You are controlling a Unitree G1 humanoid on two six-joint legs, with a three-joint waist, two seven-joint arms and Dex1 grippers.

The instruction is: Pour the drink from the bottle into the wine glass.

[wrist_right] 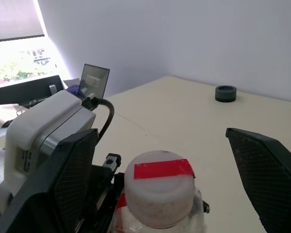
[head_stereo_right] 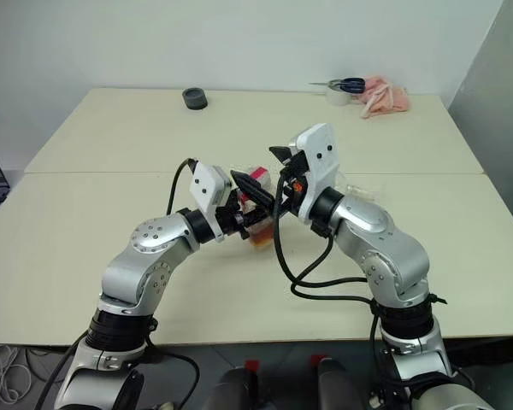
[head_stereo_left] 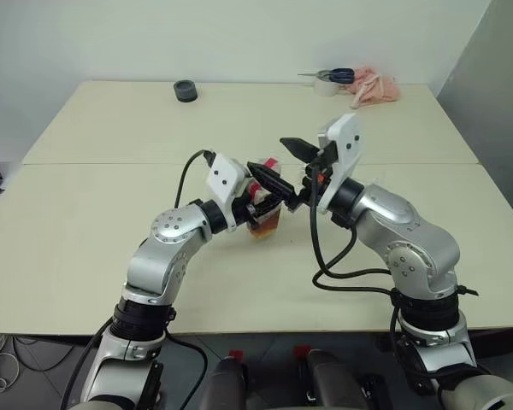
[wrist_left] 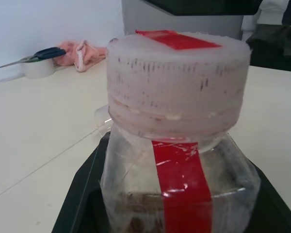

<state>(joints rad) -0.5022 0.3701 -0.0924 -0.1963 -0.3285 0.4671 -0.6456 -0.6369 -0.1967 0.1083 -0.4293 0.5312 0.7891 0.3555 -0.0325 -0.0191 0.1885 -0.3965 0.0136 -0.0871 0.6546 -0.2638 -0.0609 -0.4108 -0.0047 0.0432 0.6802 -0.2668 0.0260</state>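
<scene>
My left gripper is shut on the bottle, holding it upright over the middle of the table. The bottle is clear plastic with a red vertical strip and a pale cap with a red strip across its top. The drink shows as a small amber layer at the bottom. My right gripper is open, one finger on each side of the cap and apart from it. The wine glass is mostly hidden behind my right arm; a faint clear shape on the table beside that arm may be it.
A black round object sits at the far left of the table. At the far right lie a tape roll with scissors and a pink cloth. A seam runs across the table.
</scene>
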